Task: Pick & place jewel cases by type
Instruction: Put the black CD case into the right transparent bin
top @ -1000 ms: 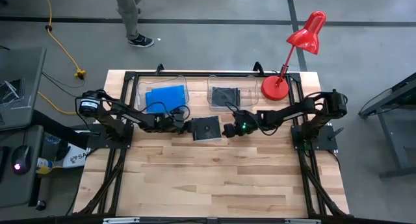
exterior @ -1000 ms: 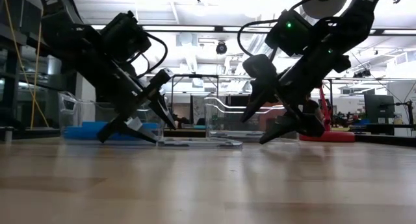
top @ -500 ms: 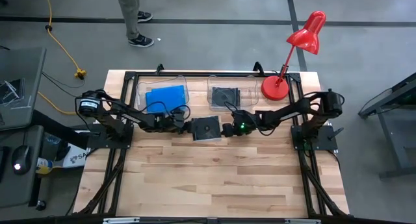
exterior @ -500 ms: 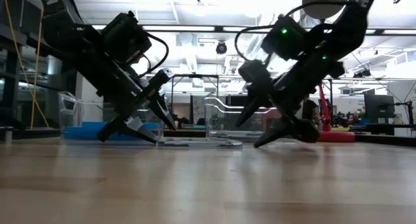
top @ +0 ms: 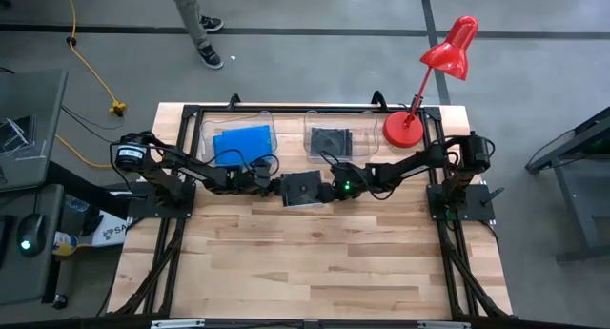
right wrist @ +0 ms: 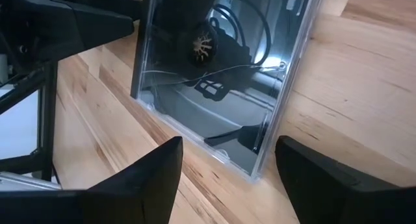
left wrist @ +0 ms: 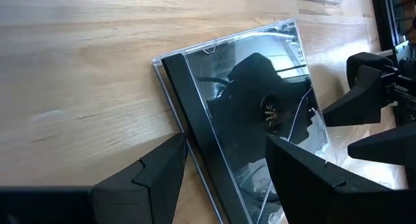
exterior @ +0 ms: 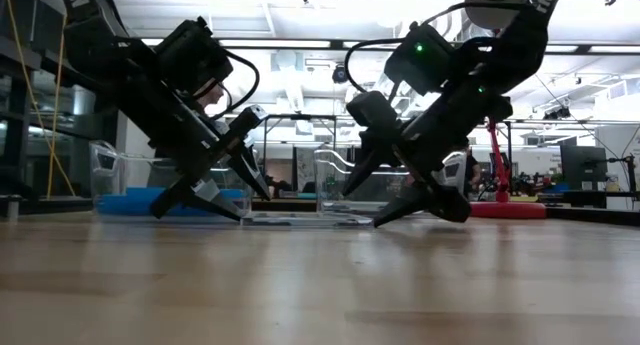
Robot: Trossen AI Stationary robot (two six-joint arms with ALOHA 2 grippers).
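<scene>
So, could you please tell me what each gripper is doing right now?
Left gripper: open, straddling one edge of the black jewel case.
Right gripper: open, at its opposite edge.

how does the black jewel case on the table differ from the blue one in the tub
The black jewel case lies on the bare wooden table between both end effectors, while the blue jewel case sits inside the left clear tub. The black one is square and looks smaller; the blue one is rectangular. The black one has a clear, reflective cover; the blue one looks opaque. Both lie flat.
</scene>
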